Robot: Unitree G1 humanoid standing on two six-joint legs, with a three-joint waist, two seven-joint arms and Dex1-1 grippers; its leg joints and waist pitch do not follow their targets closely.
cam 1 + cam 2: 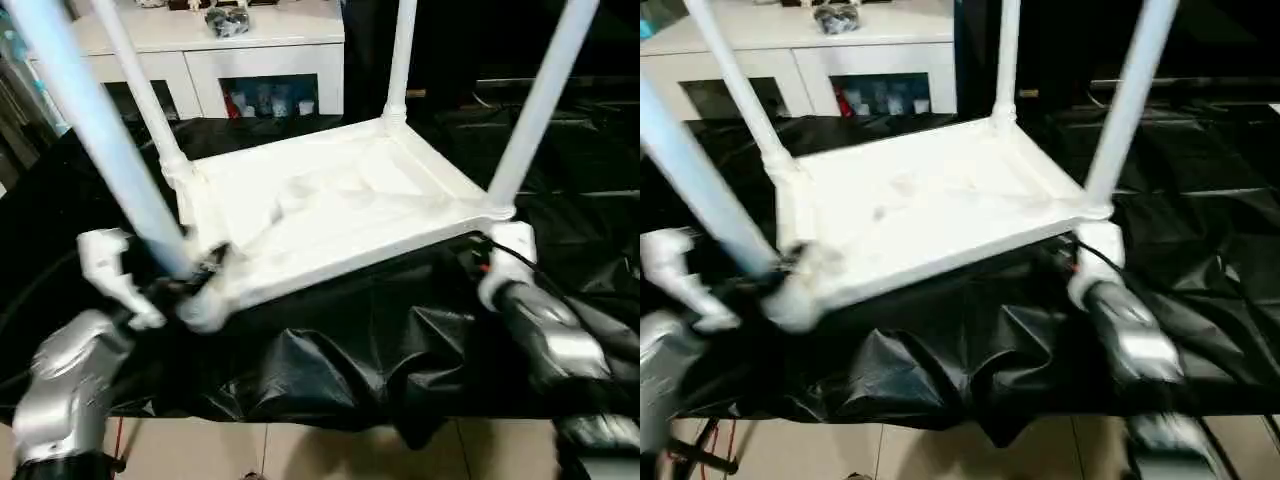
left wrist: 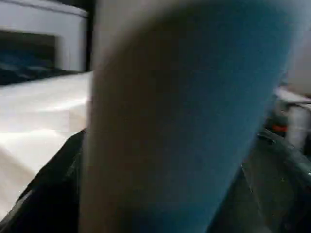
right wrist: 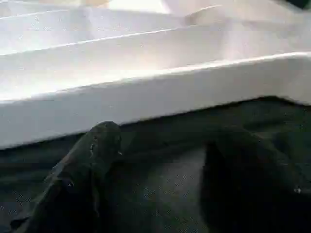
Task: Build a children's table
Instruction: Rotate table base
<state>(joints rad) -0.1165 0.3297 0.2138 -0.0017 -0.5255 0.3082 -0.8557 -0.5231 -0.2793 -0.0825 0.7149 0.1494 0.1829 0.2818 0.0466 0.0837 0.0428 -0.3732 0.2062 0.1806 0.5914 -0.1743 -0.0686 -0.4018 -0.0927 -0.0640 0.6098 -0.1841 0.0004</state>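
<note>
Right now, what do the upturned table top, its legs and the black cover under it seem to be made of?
Table top: looks like moulded white plastic, matte, with raised ribs and rounded corner sockets. Legs: smooth white tubes, probably plastic too, though painted metal cannot be ruled out. Black cover: thin glossy sheeting, likely plastic film, going by its sharp creases and shiny highlights.

Table top lies underside-up on the draped work table, near its front edge; four legs stand at its corners. Cabinet stands behind, toward the left.
</note>
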